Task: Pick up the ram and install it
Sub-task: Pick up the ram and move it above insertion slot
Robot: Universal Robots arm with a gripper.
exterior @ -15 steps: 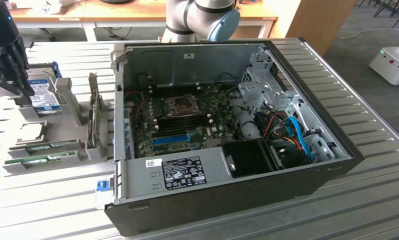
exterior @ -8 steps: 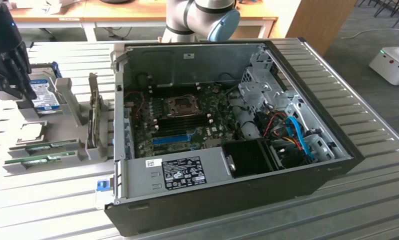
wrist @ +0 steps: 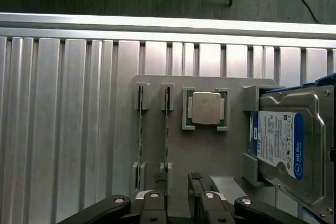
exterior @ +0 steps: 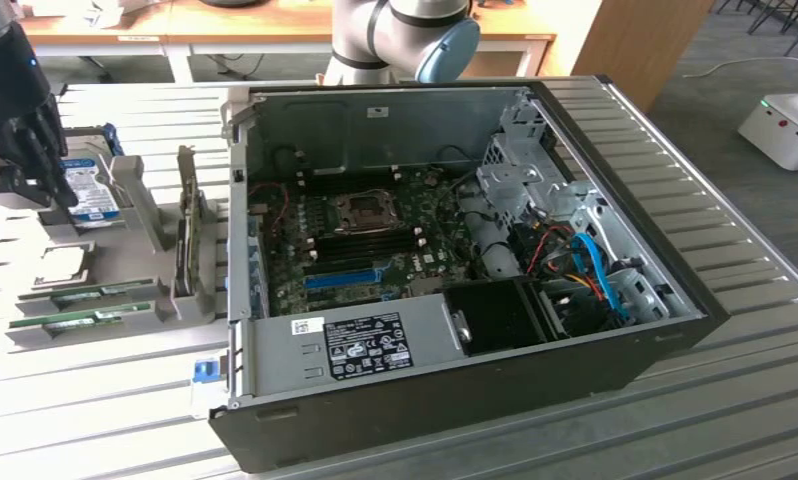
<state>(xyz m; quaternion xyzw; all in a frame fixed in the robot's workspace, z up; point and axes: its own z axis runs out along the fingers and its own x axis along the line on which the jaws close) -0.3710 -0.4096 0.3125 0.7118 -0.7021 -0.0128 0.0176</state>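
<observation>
Two alike green ram sticks stand on edge in slots of a grey holder (wrist: 178,153); one stick (wrist: 140,129) (exterior: 79,320) sits at the holder's outer side. The other stick (wrist: 167,129) (exterior: 99,292) is beside the CPU. I cannot tell them apart. My gripper (wrist: 177,184) (exterior: 32,185) hangs open above the holder with nothing between its fingers. One black fingertip (wrist: 159,179) lies close to the CPU-side stick in the wrist view. The open computer case (exterior: 639,360) shows its motherboard (exterior: 372,240) with dark memory slots.
On the same holder sit a CPU (wrist: 206,107) (exterior: 52,262) and a silver hard drive with a blue label (wrist: 283,140) (exterior: 92,200). Upright grey fixtures (exterior: 192,240) stand between holder and case. The arm's base (exterior: 399,40) rises behind the case on the ribbed metal table (exterior: 746,250).
</observation>
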